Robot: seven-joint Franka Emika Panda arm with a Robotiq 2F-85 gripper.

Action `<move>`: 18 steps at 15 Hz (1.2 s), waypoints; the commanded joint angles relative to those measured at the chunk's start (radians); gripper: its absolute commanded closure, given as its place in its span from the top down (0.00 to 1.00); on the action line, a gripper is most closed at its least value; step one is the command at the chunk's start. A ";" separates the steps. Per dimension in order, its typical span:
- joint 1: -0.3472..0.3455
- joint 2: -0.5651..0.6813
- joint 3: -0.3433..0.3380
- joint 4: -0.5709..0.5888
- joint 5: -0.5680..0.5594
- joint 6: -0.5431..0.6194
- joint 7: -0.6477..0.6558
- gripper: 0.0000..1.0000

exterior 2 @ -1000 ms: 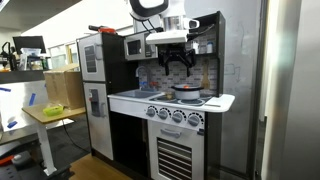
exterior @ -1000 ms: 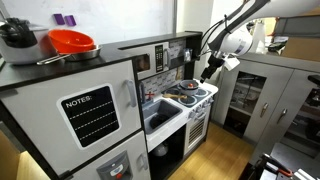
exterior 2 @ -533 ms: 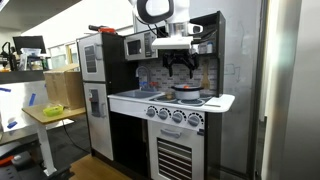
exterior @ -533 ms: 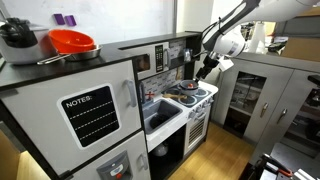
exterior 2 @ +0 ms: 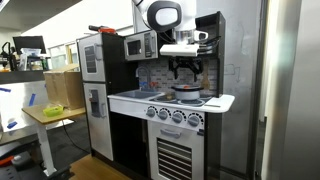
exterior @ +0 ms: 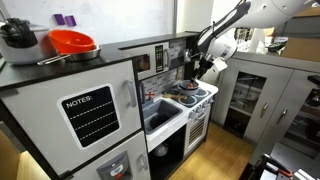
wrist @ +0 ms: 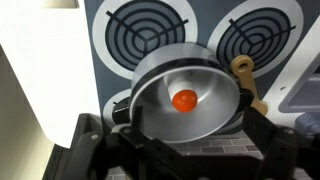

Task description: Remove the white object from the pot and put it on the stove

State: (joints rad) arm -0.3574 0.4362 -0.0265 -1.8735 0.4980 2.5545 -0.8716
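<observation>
Gripper (wrist: pixel 185 152) hovered above the pot, fingers (wrist: pixel 92 138) spread wide, holding nothing. Beneath it the pot (wrist: pixel 150 100) sat on the stove (wrist: pixel 98 45), one orange-red round piece (wrist: pixel 184 100) inside. Tan handle (wrist: pixel 242 70) at its right rim. Farther off, two dark ringed burners (wrist: pixel 146 25).

we are reading just one word: "notes:", in white capital letters with a colon, at the top left of a black lined panel (exterior: pixel 92 115). that panel is sitting on the white cabinet door (exterior: pixel 35 120) in the lower left of the frame in an exterior view, and white ruled lines are running under the word. on the stove (exterior 2: pixel 222 100), the knobs (exterior 2: pixel 172 115) are showing mid-frame, but any marks on them are too small to read. in the wrist view we are making out no lettering.
</observation>
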 commanded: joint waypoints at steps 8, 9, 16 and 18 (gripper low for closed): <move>-0.043 0.084 0.077 0.103 0.016 -0.025 -0.006 0.49; -0.045 0.090 0.084 0.102 0.018 -0.020 -0.006 0.46; -0.043 0.098 0.099 0.083 0.015 0.004 0.030 0.73; -0.040 0.107 0.097 0.080 0.009 0.006 0.045 0.79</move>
State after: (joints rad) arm -0.3821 0.5314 0.0515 -1.7943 0.4981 2.5525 -0.8408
